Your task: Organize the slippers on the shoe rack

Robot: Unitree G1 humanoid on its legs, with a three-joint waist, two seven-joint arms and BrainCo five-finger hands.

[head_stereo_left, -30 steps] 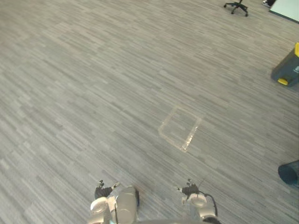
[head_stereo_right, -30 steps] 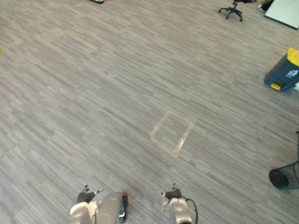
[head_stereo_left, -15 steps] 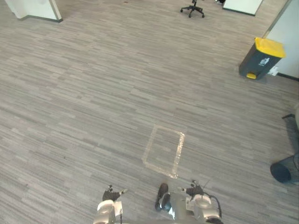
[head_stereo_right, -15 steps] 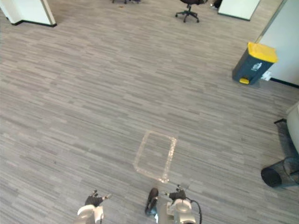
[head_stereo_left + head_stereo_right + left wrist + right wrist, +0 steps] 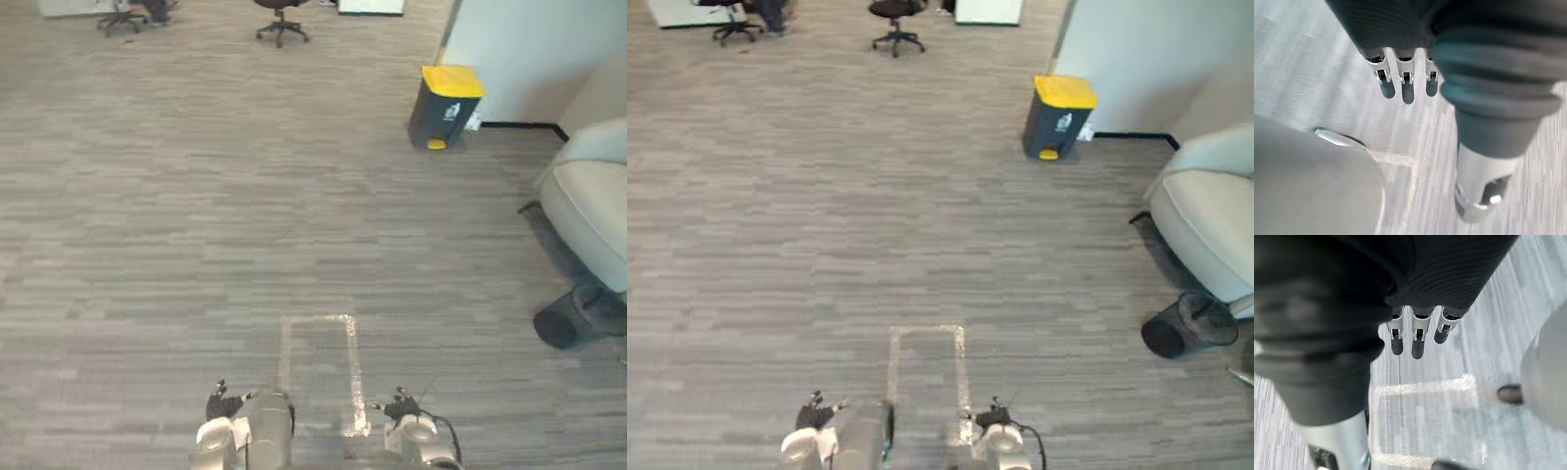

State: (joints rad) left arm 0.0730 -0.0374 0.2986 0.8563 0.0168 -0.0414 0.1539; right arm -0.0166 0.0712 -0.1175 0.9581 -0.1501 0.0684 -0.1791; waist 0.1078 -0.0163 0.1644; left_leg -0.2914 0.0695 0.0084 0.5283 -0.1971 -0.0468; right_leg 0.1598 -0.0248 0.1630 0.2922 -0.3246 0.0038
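The slippers and the shoe rack are somewhere outside these pictures, so I cannot tell how far the job is. The left hand [image 5: 1405, 83] and the right hand [image 5: 1415, 338] hang loose over the floor [image 5: 196, 196], fingers straight, holding nothing. I count one taped square [image 5: 318, 372], one yellow-lidded bin [image 5: 446, 106], one black basket [image 5: 1181, 328], two office chairs.

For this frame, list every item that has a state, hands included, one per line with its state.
left hand: open, fingers straight, holding nothing, hanging above the floor.
right hand: open, fingers straight, holding nothing.
yellow-lidded bin: upright, lid closed, against the wall.
black mesh wastebasket: upright beside the sofa.
tape rectangle: stuck flat on the floor, nothing inside it.
office chair: upright, far across the floor.
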